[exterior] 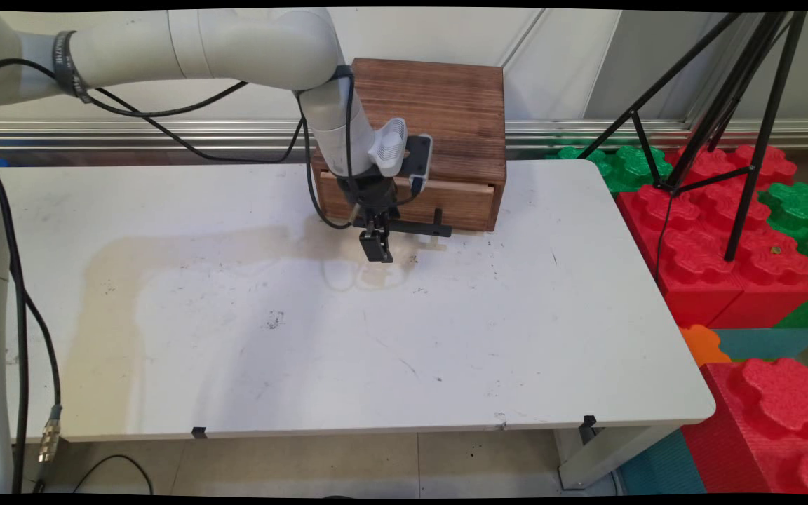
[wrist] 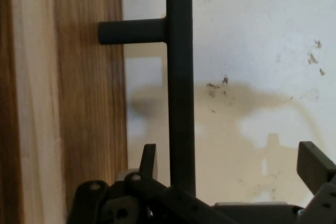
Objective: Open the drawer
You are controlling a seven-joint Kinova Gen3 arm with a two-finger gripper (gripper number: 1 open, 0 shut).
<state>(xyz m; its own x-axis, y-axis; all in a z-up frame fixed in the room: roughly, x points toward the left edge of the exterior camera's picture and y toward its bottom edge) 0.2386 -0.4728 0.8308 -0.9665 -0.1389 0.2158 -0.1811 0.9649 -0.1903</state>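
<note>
At table's far edge: wooden drawer box [exterior: 432, 133] on white table [exterior: 306, 337].
Handle: black bar handle [wrist: 181, 87], fronting the drawer, between the jaws, nearer one finger.
Gripper [wrist: 231, 169]: released, fingers spread astride the bar.

The white tabletop [exterior: 236, 337] is scuffed, with the robot arm's pale brownish shadow across its left and middle part. A brown wooden drawer box [exterior: 439, 133] with a black bar handle [exterior: 421, 228] stands on its far edge.
</note>
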